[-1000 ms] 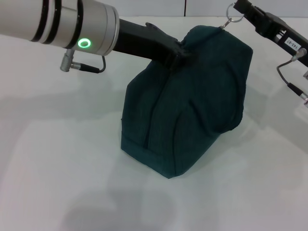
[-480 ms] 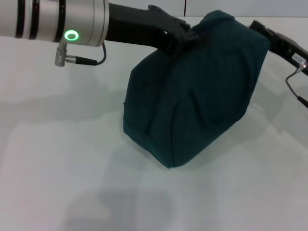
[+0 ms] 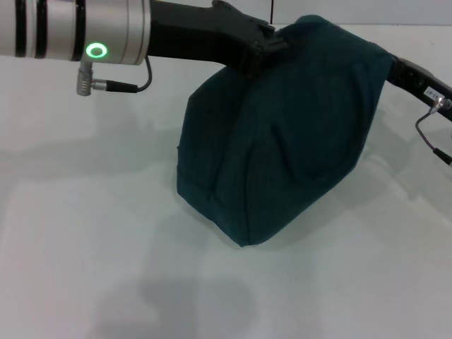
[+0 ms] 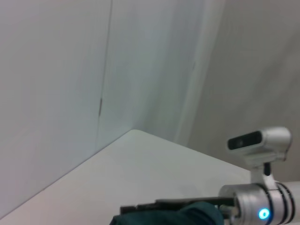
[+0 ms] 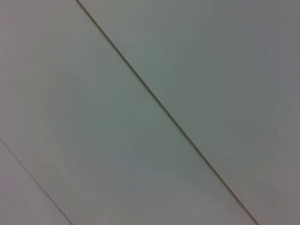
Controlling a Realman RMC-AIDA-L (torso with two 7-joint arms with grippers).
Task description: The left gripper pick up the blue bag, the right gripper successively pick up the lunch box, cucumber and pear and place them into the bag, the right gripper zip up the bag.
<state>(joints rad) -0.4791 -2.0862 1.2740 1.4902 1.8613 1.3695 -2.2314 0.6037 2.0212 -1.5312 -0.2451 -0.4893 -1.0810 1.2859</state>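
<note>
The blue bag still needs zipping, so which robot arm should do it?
Probably the right. The left claw grips the blue bag at its top, holding it up. The right claw sits at the bag's far top corner, though its fingers are hidden.

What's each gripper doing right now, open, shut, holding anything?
Left gripper: at the blue bag top edge, apparently shut on the fabric.
Right gripper: fingers hidden behind the bag; cannot tell.
</note>
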